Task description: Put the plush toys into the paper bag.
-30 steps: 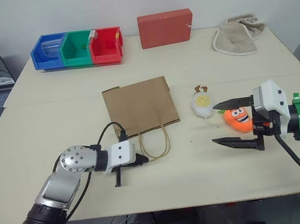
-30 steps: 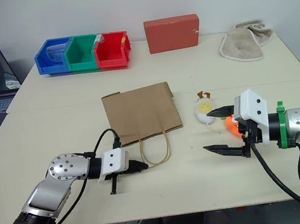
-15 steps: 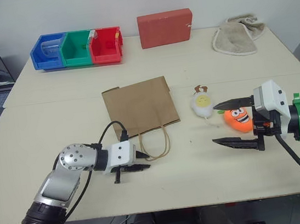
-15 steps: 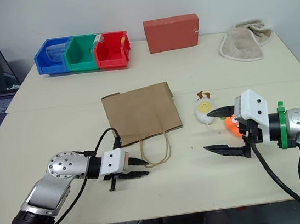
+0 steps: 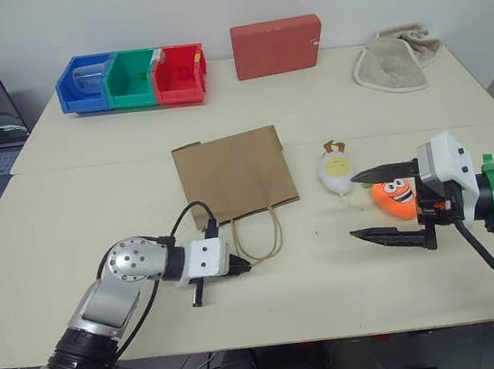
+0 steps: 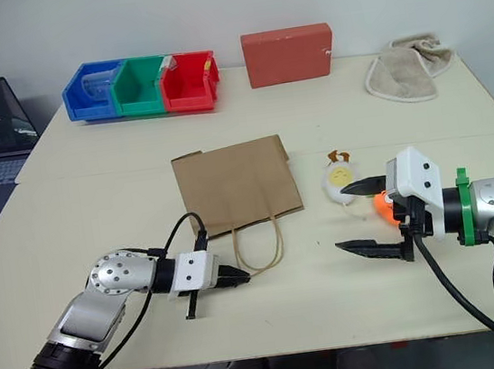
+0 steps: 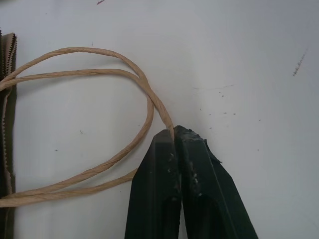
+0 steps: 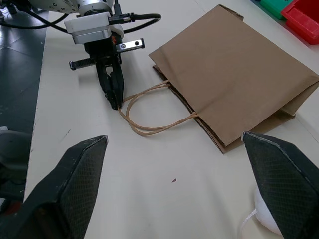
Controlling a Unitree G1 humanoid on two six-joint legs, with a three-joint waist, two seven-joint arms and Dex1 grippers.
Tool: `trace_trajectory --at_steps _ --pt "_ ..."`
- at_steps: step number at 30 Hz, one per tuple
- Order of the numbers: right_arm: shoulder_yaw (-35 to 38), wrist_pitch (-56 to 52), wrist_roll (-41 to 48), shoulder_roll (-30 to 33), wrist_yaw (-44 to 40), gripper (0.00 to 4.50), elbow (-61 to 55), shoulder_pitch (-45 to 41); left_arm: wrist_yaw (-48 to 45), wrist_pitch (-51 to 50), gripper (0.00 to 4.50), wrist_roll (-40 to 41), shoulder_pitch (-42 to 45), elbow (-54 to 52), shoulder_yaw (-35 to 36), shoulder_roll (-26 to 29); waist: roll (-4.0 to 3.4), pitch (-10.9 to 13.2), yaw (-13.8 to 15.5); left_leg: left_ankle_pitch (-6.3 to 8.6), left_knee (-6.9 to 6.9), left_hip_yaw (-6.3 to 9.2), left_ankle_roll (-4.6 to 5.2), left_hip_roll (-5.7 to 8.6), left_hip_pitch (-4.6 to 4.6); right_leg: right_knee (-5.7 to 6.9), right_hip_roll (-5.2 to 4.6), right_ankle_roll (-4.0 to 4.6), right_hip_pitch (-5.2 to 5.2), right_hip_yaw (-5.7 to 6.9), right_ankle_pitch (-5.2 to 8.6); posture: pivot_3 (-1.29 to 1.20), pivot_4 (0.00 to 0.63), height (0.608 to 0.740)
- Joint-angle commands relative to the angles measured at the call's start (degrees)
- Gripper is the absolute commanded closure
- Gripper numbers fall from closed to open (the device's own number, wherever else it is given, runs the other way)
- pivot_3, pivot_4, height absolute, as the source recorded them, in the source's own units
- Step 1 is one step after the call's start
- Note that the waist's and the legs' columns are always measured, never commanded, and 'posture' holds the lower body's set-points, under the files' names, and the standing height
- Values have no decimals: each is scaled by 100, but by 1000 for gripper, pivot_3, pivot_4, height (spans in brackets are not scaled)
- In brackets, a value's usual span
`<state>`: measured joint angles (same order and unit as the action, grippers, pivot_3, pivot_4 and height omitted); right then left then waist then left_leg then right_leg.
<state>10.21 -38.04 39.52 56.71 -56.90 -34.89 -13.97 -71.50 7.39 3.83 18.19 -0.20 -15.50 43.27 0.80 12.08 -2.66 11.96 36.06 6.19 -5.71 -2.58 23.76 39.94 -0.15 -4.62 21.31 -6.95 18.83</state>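
two cord handles point(image 7: 99, 94) loop out from the flat bag point(image 5: 232, 175) on the worktop point(image 5: 123, 210); the left claw point(image 5: 237, 268) is pinched tight on one cord. the right claw point(image 5: 379, 203) hangs wide apart, holding nothing, beside the carrot point(image 5: 394, 197) and egg point(image 5: 334, 172) right of the bag.

Bare desk point(image 5: 313, 271) lies open between my left gripper point(image 5: 240, 268) and my right gripper point(image 5: 372, 203). The flat paper bag point(image 5: 233, 175) and its handles point(image 5: 258, 236) lie beside the left one. The egg point(image 5: 335, 172) and carrot point(image 5: 395, 198) sit close, perhaps touching, behind my right gripper.
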Motion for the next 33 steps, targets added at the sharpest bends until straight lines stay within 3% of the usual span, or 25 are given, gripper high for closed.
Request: trace_trajectory --at_steps 1,5,12,16,23,28,31,33 --pt "203 32 85 88 31 0 -166 -94 77 168 4325 -232 -2 174 -133 -44 0 -1 2 0 0 0 0 0 0 0 0 0 0 0 0 0 150 740" --pt "185 24 110 89 46 0 -172 -189 68 124 4325 -122 27 171 -91 -101 -2 -3 20 0 0 0 0 0 0 0 0 0 -1 0 0 0 150 740" --pt "183 9 120 85 56 0 -185 -205 -269 -1161 4325 875 179 -566 292 49 -2 -3 44 0 -2 2 0 -1 6 0 1 0 7 2 0 0 150 740" --pt "88 14 23 50 158 0 -220 -158 -457 -2384 4325 1915 539 -1062 726 194 1 -1 43 0 -2 8 0 -3 8 2 4 0 8 8 0 0 150 740" --pt "-135 -172 -73 -95 605 0 -276 -185 -309 -3456 4325 2686 946 -1166 1058 81 0 -1 27 0 -2 7 0 -3 6 1 4 -1 7 7 1 0 150 740" --pt "-112 -223 8 -134 707 0 -393 -39 -560 -2395 4325 1821 740 -1033 788 383 0 -1 29 0 -3 6 0 -3 6 -1 4 0 8 5 0 0 150 740" --pt "-132 -249 53 -158 750 0 -456 -25 -308 -1944 3780 1495 695 -1042 773 267 1 -1 37 0 -4 5 0 -3 7 -1 4 0 8 5 0 0 150 740" --pt "-177 -256 68 -160 744 0 -494 -12 -301 -1719 3156 1352 624 -1033 727 248 1 -1 40 0 -3 5 0 -3 7 -1 4 0 8 5 0 0 150 740"
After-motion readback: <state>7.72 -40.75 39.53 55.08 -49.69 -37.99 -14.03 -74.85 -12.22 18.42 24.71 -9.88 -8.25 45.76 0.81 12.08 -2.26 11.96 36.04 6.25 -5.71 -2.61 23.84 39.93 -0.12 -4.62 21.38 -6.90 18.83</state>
